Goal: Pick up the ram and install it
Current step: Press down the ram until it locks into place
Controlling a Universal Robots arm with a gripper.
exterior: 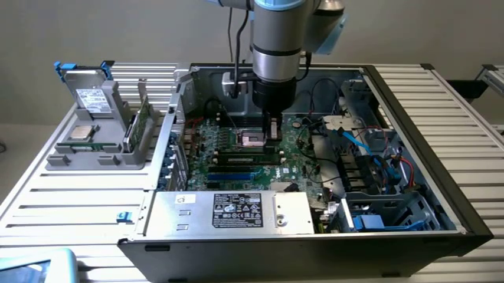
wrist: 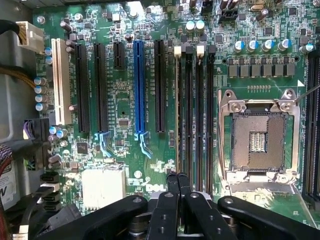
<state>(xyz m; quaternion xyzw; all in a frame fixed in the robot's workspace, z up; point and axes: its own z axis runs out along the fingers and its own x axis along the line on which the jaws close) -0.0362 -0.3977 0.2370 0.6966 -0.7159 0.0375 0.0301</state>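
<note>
The claw (exterior: 270,131) is lowered inside the open computer case (exterior: 409,112), over the motherboard (exterior: 236,168) at the centre of the exterior frame. In the wrist view its fingers (wrist: 178,187) are pressed together, gripping nothing, directly above the memory slots (wrist: 195,110) beside the empty processor socket (wrist: 257,140). A ram stick (exterior: 250,157) appears to lie seated in 1 slot just below the claw in the exterior frame; seating depth cannot be confirmed. Another green board (exterior: 141,127) stands in the grey parts holder (exterior: 82,159) at the upper left, on the table (exterior: 79,200). Judgement: insertion looks largely complete, the claw pressing or checking.
</note>
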